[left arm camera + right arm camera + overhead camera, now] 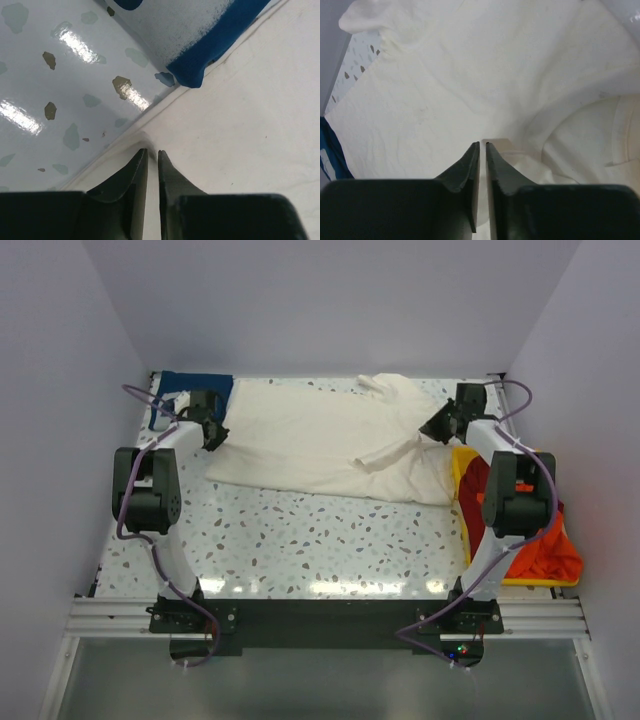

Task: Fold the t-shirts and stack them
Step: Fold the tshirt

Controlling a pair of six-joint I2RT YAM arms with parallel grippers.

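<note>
- Top external view: the cream shirt (320,440) lies spread across the far half of the table (300,540).
- The left gripper (213,435) is at the shirt's left edge, beside the navy shirt (195,387) in the far-left corner.
- The right gripper (437,427) is at its right end.
- Wrist views: each pair of fingers stands a thin slit apart over cream cloth; I cannot tell whether either pinches it.
- The orange-red shirt (550,550) lies in the yellow bin (458,480) at right.
</note>
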